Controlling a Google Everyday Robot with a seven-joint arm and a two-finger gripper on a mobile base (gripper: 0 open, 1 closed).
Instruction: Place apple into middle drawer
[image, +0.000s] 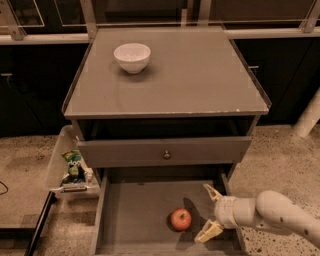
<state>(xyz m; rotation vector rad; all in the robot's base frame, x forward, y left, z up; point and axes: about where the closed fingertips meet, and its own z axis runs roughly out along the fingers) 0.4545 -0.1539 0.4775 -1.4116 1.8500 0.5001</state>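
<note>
At the far left we see a clear bin (59, 165) hanging beside the cabinet, with a green snack bag (74, 164) in it. A white bowl (132, 56) stands on the cabinet's top surface (200, 75), towards its far left. Below it is a closed drawer front with a small round knob (166, 155).

Beneath that, the middle drawer (132, 215) is pulled out towards us. The apple (181, 219) rests on its flat bottom, right of centre and near the front.

Just to the right of the apple is the gripper (206, 212), its two fingers spread apart and not touching the fruit.

We judge the apple to be light, firm and smooth-skinned. Being round, it may roll on the flat bottom if nudged. If we had to take hold of it, we would close across its widest part, clear of the stem, and press gently so as not to bruise it.
</note>
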